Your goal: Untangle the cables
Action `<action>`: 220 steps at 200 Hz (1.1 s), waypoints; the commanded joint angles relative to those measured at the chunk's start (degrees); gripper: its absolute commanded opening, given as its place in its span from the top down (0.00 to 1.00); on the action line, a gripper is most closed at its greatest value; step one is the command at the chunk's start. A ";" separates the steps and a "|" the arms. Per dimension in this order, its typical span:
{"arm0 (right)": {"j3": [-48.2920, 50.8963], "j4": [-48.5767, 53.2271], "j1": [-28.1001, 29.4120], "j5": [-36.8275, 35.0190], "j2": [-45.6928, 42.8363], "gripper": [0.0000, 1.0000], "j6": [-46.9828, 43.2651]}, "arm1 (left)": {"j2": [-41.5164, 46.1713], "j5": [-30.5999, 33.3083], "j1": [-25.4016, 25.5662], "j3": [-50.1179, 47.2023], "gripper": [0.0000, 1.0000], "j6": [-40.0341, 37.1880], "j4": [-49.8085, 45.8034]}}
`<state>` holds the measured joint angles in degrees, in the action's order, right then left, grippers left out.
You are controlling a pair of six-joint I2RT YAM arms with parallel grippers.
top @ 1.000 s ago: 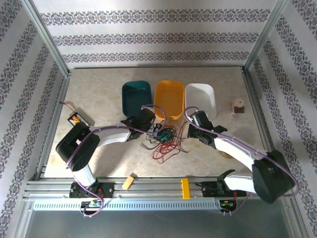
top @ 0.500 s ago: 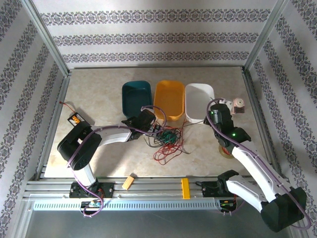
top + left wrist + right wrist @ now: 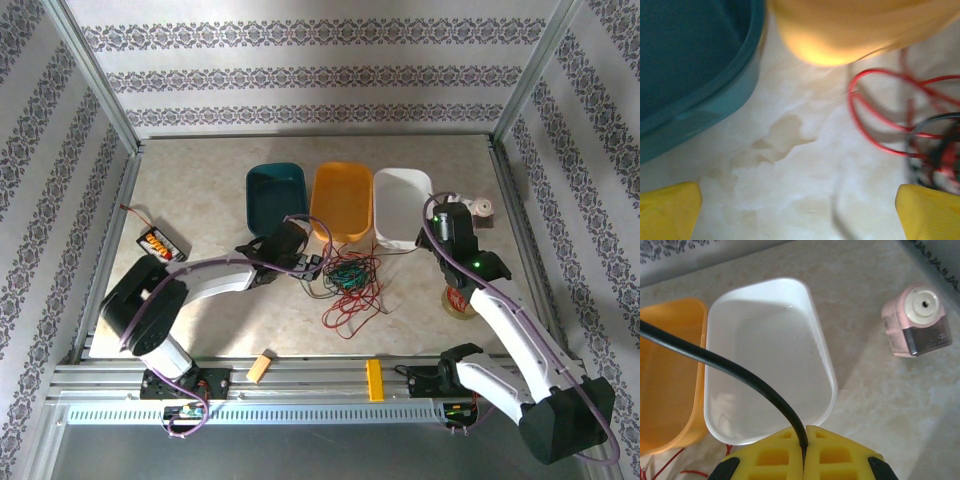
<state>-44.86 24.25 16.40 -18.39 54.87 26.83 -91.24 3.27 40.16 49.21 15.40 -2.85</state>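
The cables (image 3: pixel 346 283) lie as a tangle of red, green and black wires on the table in front of the orange bin (image 3: pixel 342 200). My left gripper (image 3: pixel 316 266) sits at the tangle's left edge. In the left wrist view it (image 3: pixel 800 215) stands open over bare table, with red loops (image 3: pixel 875 117) and a black strand just beyond its right yellow fingertip (image 3: pixel 927 215). My right gripper (image 3: pixel 440 212) hovers over the white bin's right rim. It (image 3: pixel 804 434) is shut on a black cable (image 3: pixel 735 371) that runs up and to the left across the white bin (image 3: pixel 770 370).
A teal bin (image 3: pixel 276 195), the orange bin and the white bin (image 3: pixel 402 205) stand in a row behind the tangle. A pink sharpener (image 3: pixel 482 212) sits at the far right, a battery box (image 3: pixel 158 243) at the left, a wooden block (image 3: pixel 262 367) near the front rail.
My right gripper has pulled away from the tangle to the right and back, drawing the black cable with it. The tangle has shifted slightly right. My left gripper has barely moved.
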 commanded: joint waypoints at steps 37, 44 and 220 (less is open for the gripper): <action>-0.49 -0.67 0.83 1.62 2.36 1.00 0.52 | 6.24 -16.81 5.86 3.48 0.01 -12.10 -2.71; -0.58 -0.72 0.82 1.74 2.74 1.00 0.50 | 4.77 -15.93 7.21 4.91 0.01 -12.78 -3.90; -1.73 -0.44 0.64 3.24 3.95 1.00 1.60 | -14.80 6.72 11.04 9.79 0.12 -11.81 -1.97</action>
<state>-45.30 23.79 17.12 -14.02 59.53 27.27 -105.38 3.68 51.00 61.87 3.22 -3.01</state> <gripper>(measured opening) 0.048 0.884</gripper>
